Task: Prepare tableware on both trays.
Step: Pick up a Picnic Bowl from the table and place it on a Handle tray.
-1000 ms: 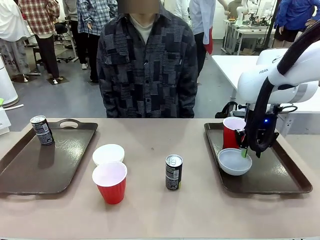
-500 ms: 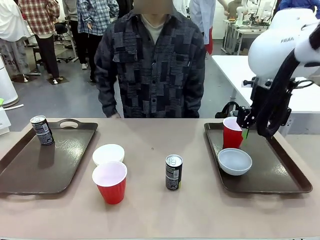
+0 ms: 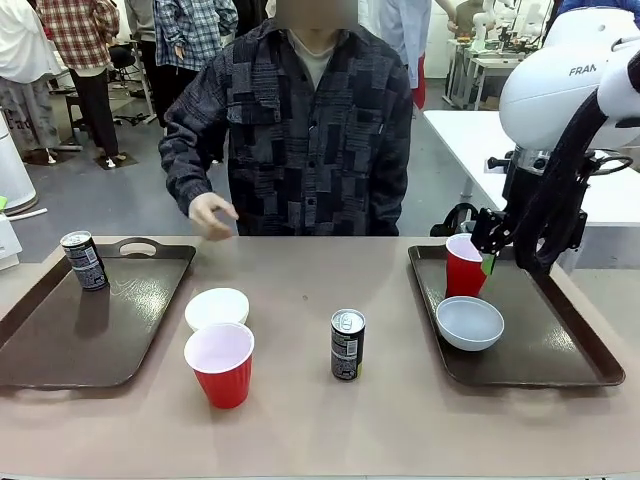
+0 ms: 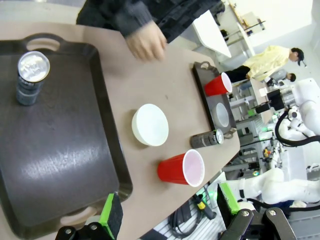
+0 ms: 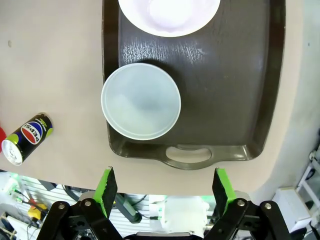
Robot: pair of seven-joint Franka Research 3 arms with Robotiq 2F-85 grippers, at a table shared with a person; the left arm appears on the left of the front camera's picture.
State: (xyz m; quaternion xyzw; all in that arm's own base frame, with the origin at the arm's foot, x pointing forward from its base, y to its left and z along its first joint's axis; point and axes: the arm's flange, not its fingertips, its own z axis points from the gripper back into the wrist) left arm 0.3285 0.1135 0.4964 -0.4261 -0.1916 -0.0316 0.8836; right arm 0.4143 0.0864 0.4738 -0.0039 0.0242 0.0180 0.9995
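Note:
The left tray [image 3: 50,350] holds one dark can [image 3: 84,260] at its far corner. On the bare table stand a white bowl [image 3: 217,307], a red cup [image 3: 219,363] and a second can [image 3: 347,344]. The right tray [image 3: 570,350] carries the other red cup [image 3: 465,265] and the other bowl [image 3: 469,322]. My right gripper [image 3: 495,262] hangs open and empty above that tray, just right of the cup. From the right wrist, its fingers [image 5: 106,192] spread wide over the bowl [image 5: 141,101]. My left gripper [image 4: 170,210] is open, high up off the near side of the left tray [image 4: 50,150].
The person stands at the far side, one hand [image 3: 212,215] raised over the table's far edge beside the left tray. The middle can [image 5: 27,137] stands left of the right tray [image 5: 230,100]. Bare tabletop lies between the trays and along the front edge.
My right gripper has risen off the bowl on the right tray and now hovers beside the red cup. The person's hand has come up near the left tray.

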